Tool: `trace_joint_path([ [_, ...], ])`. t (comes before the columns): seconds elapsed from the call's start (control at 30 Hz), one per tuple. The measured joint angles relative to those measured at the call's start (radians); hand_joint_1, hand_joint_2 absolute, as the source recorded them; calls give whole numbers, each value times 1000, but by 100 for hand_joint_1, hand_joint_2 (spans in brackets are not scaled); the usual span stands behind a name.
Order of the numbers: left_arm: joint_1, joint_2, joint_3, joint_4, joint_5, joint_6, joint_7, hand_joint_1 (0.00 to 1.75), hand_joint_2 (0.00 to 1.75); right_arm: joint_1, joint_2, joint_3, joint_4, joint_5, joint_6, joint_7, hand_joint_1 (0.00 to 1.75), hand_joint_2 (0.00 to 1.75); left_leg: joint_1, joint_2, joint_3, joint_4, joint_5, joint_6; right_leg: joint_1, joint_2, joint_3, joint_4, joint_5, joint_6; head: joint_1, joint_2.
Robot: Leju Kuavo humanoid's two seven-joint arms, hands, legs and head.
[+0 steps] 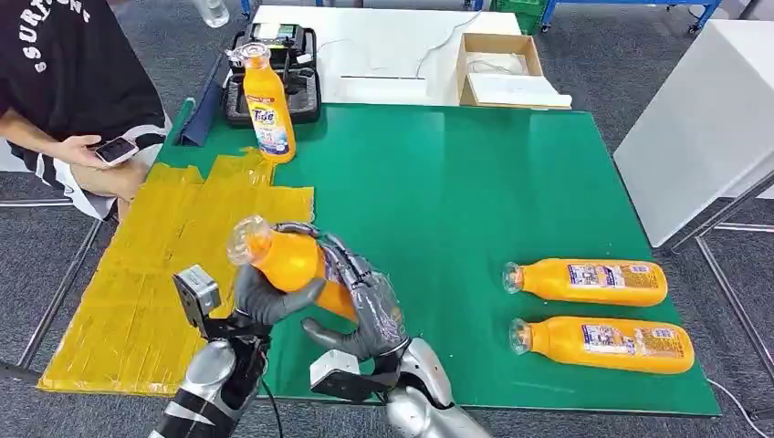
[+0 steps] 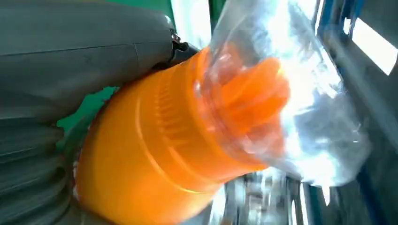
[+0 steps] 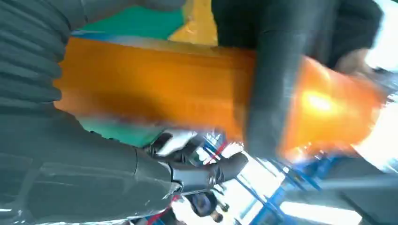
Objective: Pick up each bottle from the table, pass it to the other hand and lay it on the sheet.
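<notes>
Midway through a handover, judging by both hands: orange detergent bottle (image 1: 292, 263) held aloft over the green table (image 1: 475, 201), near the edge of the yellow sheet (image 1: 164, 265). Clasped by left hand (image 1: 265, 299) below the plastic-wrapped cap, fingers of right hand (image 1: 360, 306) open alongside the body. Two more bottles (image 1: 593, 310) lying side by side to the right, one Tide bottle (image 1: 266, 105) upright behind the sheet.

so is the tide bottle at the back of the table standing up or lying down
Standing upright. The Tide bottle stands on its base at the green mat's far edge, cap up, by the yellow sheet.
</notes>
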Motion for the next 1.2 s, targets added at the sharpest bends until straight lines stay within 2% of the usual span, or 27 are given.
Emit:
trace_joint_path([
  [0.3, -2, 11, 57, -7, -18, 11, -3, 175, 175, 58, -61, -45, -208, -76, 16, 4, 0, 175, 0, 0, -1, 0, 0, 0, 0, -1, -1, 0, 0, 0, 0, 0],
  [0.57, -14, 20, 77, -16, -65, 20, -4, 175, 175, 100, -90, -108, -324, -75, 15, -15, 0, 175, 0, -1, -1, 0, 0, 0, 0, -1, -1, 0, 0, 0, 0, 0],
  [0.6, -18, 23, 77, -16, -114, 51, -12, 175, 175, 105, -93, -116, -335, -75, 14, -17, 0, 175, 0, -1, -1, 0, 0, 0, 0, -1, -1, 0, 0, 0, 0, 0],
  [0.67, -32, 31, 67, -16, -349, 202, -23, 175, 175, 115, -100, -135, -359, -72, 13, -27, 0, 175, 0, -1, -1, 0, 0, 0, 0, -1, -1, 0, 0, 0, 0, 0],
  [0.7, -42, 37, 53, -14, -510, 281, -4, 175, 175, 118, -102, -143, -371, -69, 13, -29, 0, 175, 0, -1, -1, 0, 0, 0, 0, -1, -1, 0, 0, 0, 0, 0],
  [0.77, -69, 56, 16, 0, -790, 346, 76, 175, 175, 122, -108, -161, -400, -68, 41, -27, 0, 175, 0, -1, -1, 0, 0, 0, 0, -1, -1, 0, 0, 0, 0, 0],
  [0.83, -82, 75, -24, 19, -1001, 356, 156, 175, 175, 129, -116, -179, -437, -77, 88, -19, 0, 175, 0, 0, -1, 0, 0, 0, 0, -1, -1, 0, 0, 0, 0, 0],
  [1.0, -84, 104, -77, 67, -1315, 354, 270, 175, 175, 156, -142, -241, -520, -91, 219, -3, 0, 175, 0, -1, -1, 0, 0, 0, 0, -1, -1, 0, 0, 0, 0, 0],
  [1.2, -84, 124, -95, 124, -1382, 354, 289, 175, 175, 180, -165, -306, -580, -110, 278, -2, 0, 175, 0, -1, -1, 0, 0, 0, 0, 0, -1, 0, 0, 0, 0, 0],
])
